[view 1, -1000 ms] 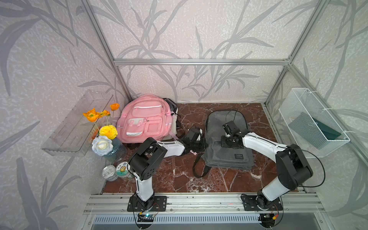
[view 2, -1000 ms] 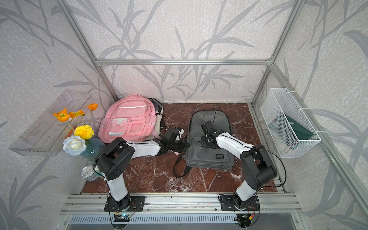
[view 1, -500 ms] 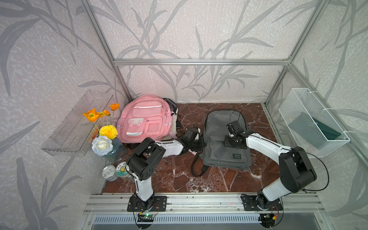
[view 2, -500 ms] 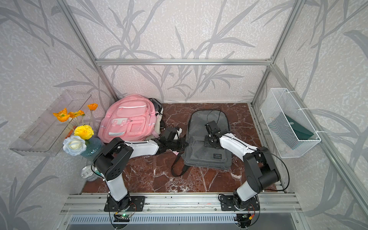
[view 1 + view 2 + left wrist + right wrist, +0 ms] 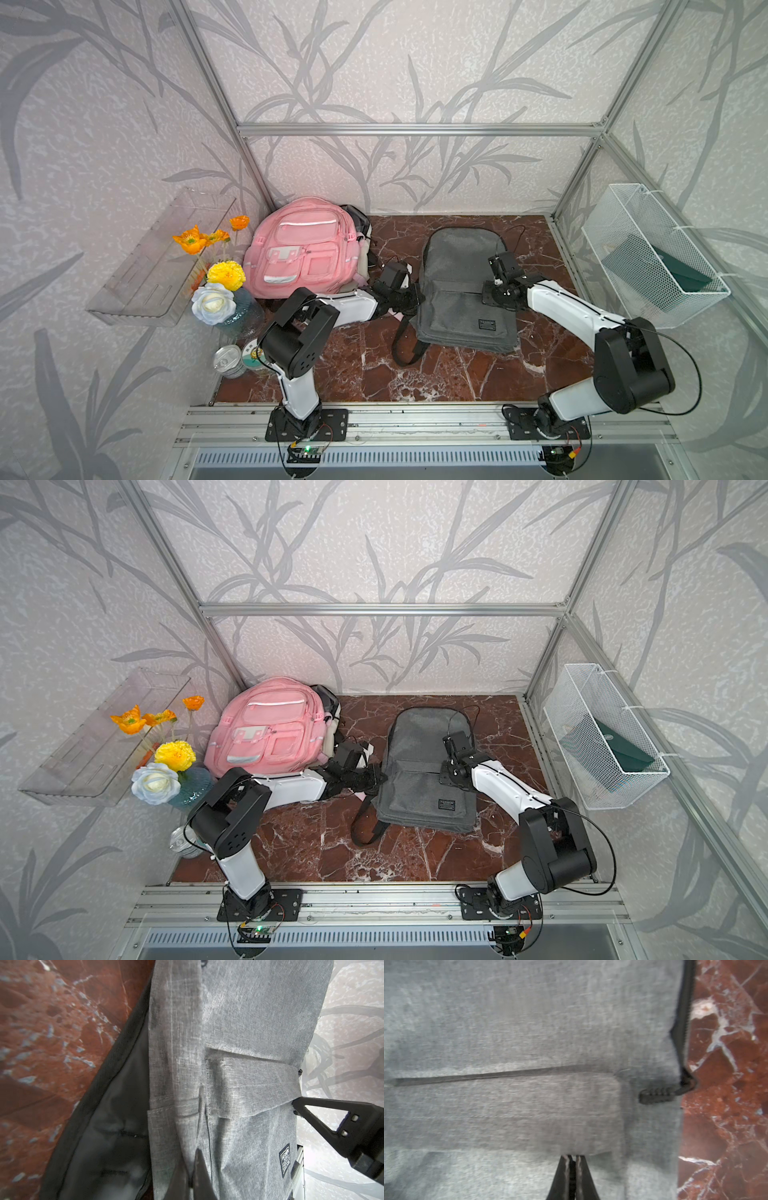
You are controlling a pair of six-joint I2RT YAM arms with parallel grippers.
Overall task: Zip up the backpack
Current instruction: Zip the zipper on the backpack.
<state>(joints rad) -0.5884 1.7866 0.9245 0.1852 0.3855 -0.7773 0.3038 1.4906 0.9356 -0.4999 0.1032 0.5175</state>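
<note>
The grey backpack [image 5: 457,257] lies flat on the table [image 5: 374,374], its zipper pull [image 5: 656,1096] crosswise just beside my right fingers [image 5: 583,1178] — closed on the front pocket's own pull — so that arm is nearer, while my left fingers [image 5: 202,1178] seem pinched shut on the opposite edge.

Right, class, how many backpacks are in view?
2: pink backpack in the corner by the flowers; grey backpack flat at centre. Dark fabric behind the pink one may hide another.
</note>
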